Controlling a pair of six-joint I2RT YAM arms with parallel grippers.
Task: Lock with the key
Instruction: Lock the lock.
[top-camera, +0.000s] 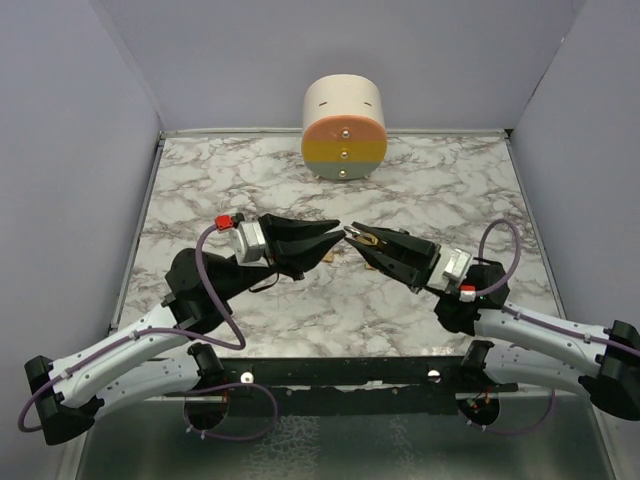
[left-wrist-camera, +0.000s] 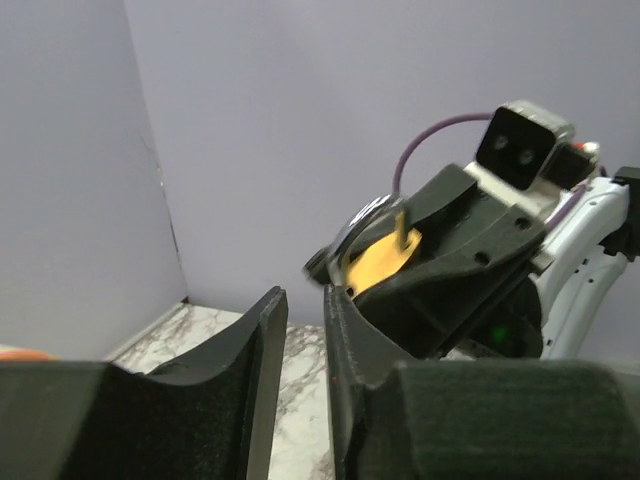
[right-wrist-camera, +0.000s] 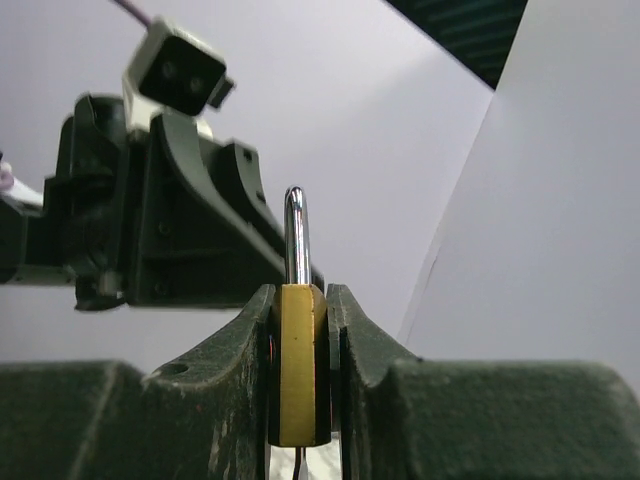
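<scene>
My right gripper (top-camera: 352, 236) is shut on a brass padlock (top-camera: 366, 240) and holds it above the table's middle. In the right wrist view the padlock (right-wrist-camera: 297, 370) sits edge-on between the fingers (right-wrist-camera: 235, 340), with its silver shackle (right-wrist-camera: 296, 235) pointing up. My left gripper (top-camera: 338, 230) is tip to tip with the right one. Its jaws stand a narrow gap apart in the left wrist view (left-wrist-camera: 303, 295), with nothing between them. The padlock (left-wrist-camera: 380, 262) shows just beyond its right finger. I see no key clearly. A thin dark sliver (right-wrist-camera: 300, 465) hangs below the padlock.
A cream cylinder (top-camera: 343, 125) with an orange, yellow and green striped face stands at the back centre of the marble table (top-camera: 440, 190). Lilac walls enclose the left, back and right. A small tan thing (top-camera: 322, 260) lies on the table under the left gripper.
</scene>
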